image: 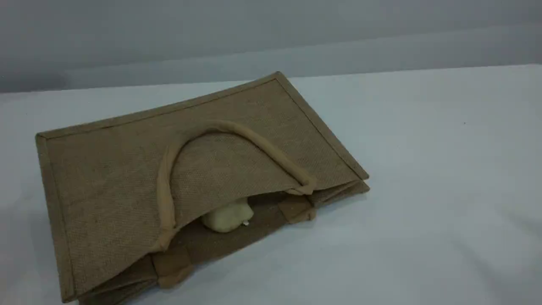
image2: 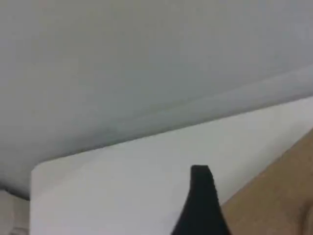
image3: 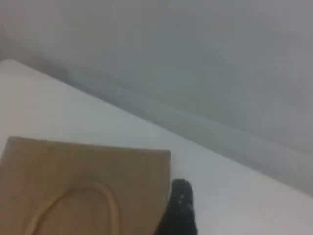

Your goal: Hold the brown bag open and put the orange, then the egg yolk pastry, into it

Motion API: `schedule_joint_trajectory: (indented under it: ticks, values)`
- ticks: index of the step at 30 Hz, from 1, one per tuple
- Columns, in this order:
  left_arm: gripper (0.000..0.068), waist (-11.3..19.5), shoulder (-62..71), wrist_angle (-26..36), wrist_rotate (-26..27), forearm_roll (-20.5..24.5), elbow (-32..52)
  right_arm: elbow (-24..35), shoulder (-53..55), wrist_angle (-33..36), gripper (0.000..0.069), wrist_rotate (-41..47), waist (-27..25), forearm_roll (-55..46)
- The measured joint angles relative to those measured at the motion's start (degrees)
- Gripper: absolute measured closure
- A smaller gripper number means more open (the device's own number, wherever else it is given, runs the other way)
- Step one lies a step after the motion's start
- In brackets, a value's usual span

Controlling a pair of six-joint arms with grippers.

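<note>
The brown bag [image: 106, 178] lies flat on the white table, its mouth facing the near edge. Its upper handle [image: 254, 140] loops back over the top panel. The pale egg yolk pastry [image: 226, 217] sits just inside the mouth, under the slightly lifted top panel. The orange is hidden from every view. Neither arm shows in the scene view. In the left wrist view one dark fingertip [image2: 200, 196] hangs above the table beside a corner of the bag [image2: 279, 200]. The right wrist view has one dark fingertip [image3: 180, 205] next to the bag [image3: 83, 171], above it.
White table [image: 423, 190] stretches to the right of the bag and in front of it. A grey wall [image: 271, 34] rises behind the table's far edge. The table's left corner [image2: 39, 171] shows in the left wrist view.
</note>
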Motion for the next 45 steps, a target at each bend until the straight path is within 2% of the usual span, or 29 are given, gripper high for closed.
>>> schedule_joint_trajectory:
  ticks: [5, 14, 25, 30, 35, 40, 45]
  values:
    - [0.0189, 0.00, -10.71, 0.00, 0.00, 0.72, 7.75, 0.00, -7.34, 3.72, 0.0122, 2.49, 0.00, 0.00]
    - [0.0189, 0.00, -33.62, -0.01, -1.27, 0.24, 24.07, 0.05, -18.82, 15.62, 0.0123, 6.29, 0.10, 0.05]
    - [0.0189, 0.00, -54.32, -0.03, -1.35, 0.24, 39.69, 1.58, -30.04, 15.61, 0.0152, 7.30, 0.10, 0.17]
    - [0.0189, -0.12, -57.31, -0.03, -2.21, -2.12, 44.80, 7.61, -36.25, 15.61, 0.0157, 7.30, 0.10, 0.10]
    - [0.0189, -0.12, -60.42, -0.14, -3.26, -5.82, 50.81, 16.69, -43.32, 15.61, 0.0159, 7.30, 0.10, 0.05]
    - [0.0189, -0.12, -62.61, -0.17, -3.21, -5.41, 58.66, 27.65, -48.63, 15.61, 0.0159, 6.65, 0.10, -1.31]
    - [0.0189, -0.12, -62.55, -0.24, -3.15, -5.41, 65.71, 37.16, -49.67, 13.97, 0.0160, 6.82, 0.10, -6.83]
